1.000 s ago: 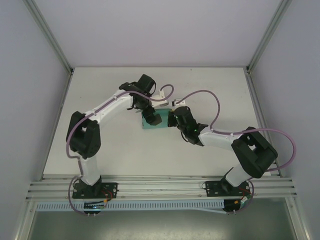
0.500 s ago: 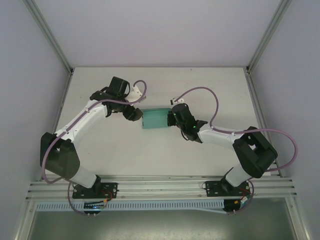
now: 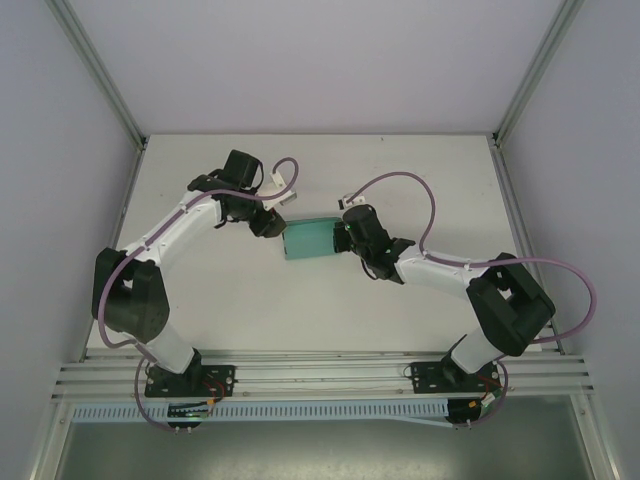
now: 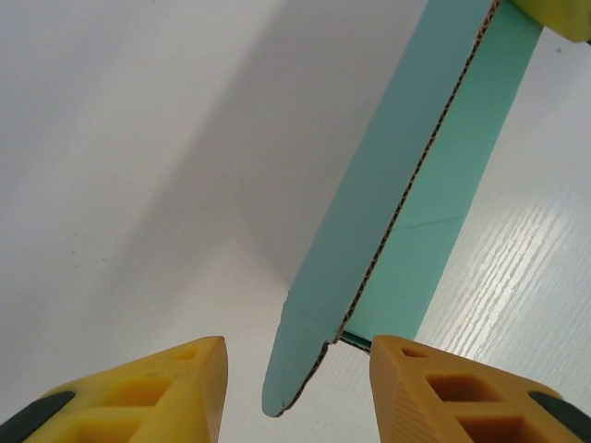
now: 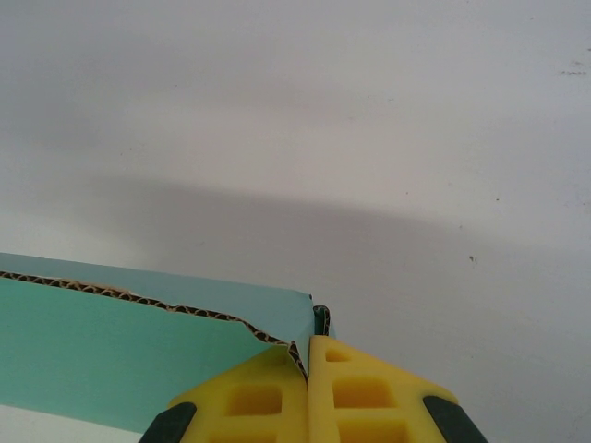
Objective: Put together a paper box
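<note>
The paper box [image 3: 312, 238] is a teal-green card piece in the middle of the table. My right gripper [image 3: 345, 234] holds its right end. In the right wrist view the yellow fingers [image 5: 268, 397] are pressed together on a corrugated edge of the paper box [image 5: 111, 351], at the gripper [image 5: 308, 355]. My left gripper [image 3: 272, 225] is at the box's left end. In the left wrist view the left gripper [image 4: 297, 388] is open. A rounded flap tip of the paper box [image 4: 397, 185] hangs between its fingers [image 4: 138, 397], touching neither.
The white table [image 3: 250, 310] lies around the box, bounded by grey side walls and metal posts [image 3: 100, 70]. A yellow fingertip of the right gripper [image 4: 563, 14] shows at the far end of the card in the left wrist view. Purple cables loop over both arms.
My left arm has pulled back from over the box, swung out left, then come in at the box's left end with its jaws narrowing. The right gripper has kept its hold.
</note>
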`<action>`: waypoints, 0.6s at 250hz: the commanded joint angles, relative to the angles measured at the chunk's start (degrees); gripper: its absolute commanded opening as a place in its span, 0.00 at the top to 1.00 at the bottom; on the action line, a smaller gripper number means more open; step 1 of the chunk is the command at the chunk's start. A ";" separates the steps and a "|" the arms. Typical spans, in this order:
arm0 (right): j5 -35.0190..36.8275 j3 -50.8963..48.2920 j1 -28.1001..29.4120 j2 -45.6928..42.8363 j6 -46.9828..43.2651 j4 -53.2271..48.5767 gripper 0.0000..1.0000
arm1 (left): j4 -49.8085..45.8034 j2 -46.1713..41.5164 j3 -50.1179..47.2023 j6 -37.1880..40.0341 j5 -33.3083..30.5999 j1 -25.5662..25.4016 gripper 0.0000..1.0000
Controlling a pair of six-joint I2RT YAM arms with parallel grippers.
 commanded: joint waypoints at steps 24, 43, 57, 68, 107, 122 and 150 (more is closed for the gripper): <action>-3.69 -1.68 0.60 2.75 -0.22 -12.37 1.00 | -3.65 1.21 0.27 1.18 0.10 0.07 0.61; -4.16 -1.45 0.66 2.94 -0.22 -12.37 1.00 | -3.05 1.03 0.19 0.08 -0.52 0.07 0.73; -4.29 -1.32 0.63 3.12 -0.23 -12.59 1.00 | -2.31 0.57 0.13 -0.64 -0.46 0.10 0.79; -4.15 -1.23 0.62 3.25 -0.23 -12.72 1.00 | -2.38 0.32 0.13 -1.09 0.11 0.07 0.80; -3.82 -1.71 0.62 2.59 -0.12 -12.29 1.00 | -0.33 0.06 -2.39 -3.43 -2.03 0.07 0.78; -3.97 -1.84 0.55 2.49 -0.14 -12.26 1.00 | -0.18 0.83 -2.70 -4.33 -2.73 0.07 0.78; -4.18 -1.85 0.62 2.06 -0.32 -12.43 1.00 | 0.32 1.50 -2.62 -4.64 -2.00 0.07 0.82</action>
